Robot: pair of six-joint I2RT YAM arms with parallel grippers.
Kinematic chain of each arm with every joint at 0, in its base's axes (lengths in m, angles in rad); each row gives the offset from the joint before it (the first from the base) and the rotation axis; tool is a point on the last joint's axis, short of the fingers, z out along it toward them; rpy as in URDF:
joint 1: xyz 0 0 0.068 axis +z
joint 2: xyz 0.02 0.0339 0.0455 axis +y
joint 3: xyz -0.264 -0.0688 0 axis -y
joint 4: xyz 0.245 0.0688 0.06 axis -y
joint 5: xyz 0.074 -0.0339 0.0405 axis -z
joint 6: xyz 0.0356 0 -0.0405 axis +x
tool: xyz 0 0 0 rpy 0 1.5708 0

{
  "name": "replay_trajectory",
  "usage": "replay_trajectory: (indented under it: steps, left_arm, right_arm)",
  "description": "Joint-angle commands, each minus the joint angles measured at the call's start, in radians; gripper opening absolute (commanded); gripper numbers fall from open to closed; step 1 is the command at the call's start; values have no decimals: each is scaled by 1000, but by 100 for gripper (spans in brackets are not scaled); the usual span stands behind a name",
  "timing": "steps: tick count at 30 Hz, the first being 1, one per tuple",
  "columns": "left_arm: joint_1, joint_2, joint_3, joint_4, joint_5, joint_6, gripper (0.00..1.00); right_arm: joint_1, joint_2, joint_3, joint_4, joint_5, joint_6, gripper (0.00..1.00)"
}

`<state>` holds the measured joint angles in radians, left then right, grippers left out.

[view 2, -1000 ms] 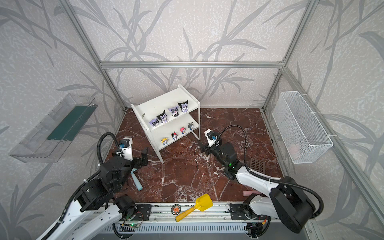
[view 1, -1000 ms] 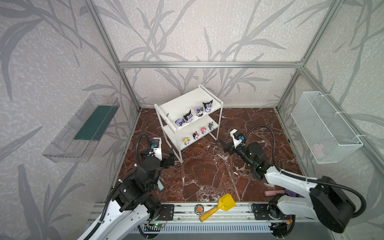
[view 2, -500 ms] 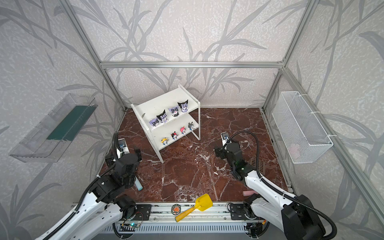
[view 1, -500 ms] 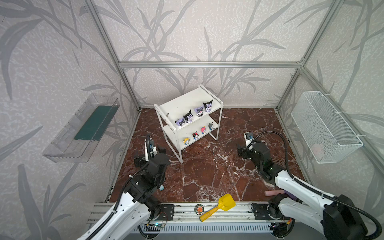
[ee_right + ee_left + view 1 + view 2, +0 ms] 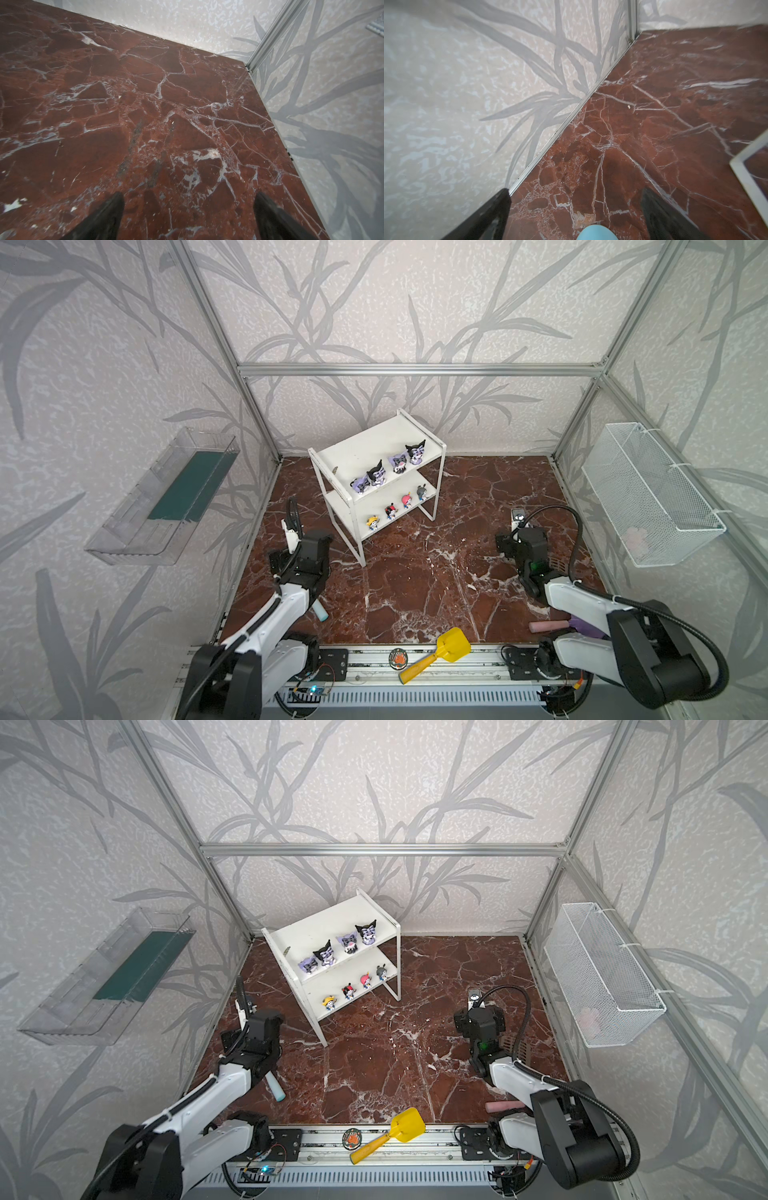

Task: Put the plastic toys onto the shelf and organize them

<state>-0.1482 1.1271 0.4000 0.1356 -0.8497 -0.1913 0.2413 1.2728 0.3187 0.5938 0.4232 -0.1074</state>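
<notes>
The white two-tier shelf (image 5: 365,448) (image 5: 320,928) stands at the back left of the marble floor. Several purple, black and white plastic toys (image 5: 376,475) (image 5: 324,953) stand in a row along its upper board. Smaller toys line the lower board: yellow (image 5: 372,523), red-black (image 5: 390,511), pink (image 5: 406,500), grey (image 5: 422,491). My left gripper (image 5: 303,553) (image 5: 575,191) hangs open and empty over the floor, left of the shelf. My right gripper (image 5: 524,545) (image 5: 189,194) is open and empty over bare floor, well right of the shelf.
A teal cylinder (image 5: 320,610) (image 5: 596,232) lies under my left arm. A pink cylinder (image 5: 548,625) lies by my right arm's base, a yellow scoop (image 5: 451,649) on the front rail. A clear tray (image 5: 166,497) and a wire basket (image 5: 648,497) hang on the side walls.
Both arms have drawn back from the shelf, the left toward the left wall, the right toward the right. The right gripper's jaws have spread a little wider.
</notes>
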Motion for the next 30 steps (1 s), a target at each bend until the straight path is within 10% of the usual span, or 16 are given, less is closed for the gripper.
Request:
replay_trajectory:
  steps: [1,18,30]
  left_arm:
    - [12,153,35,276,45,70,99]
    - [5,333,27,647,150,215,99]
    - [4,400,26,723,269,206,99]
  right_arm:
    - [-23,48,-28,256,16,-24,98]
    - [-91,189,-13,367,-318,-3,99]
    - [-89,285,41,366,-292,0,99]
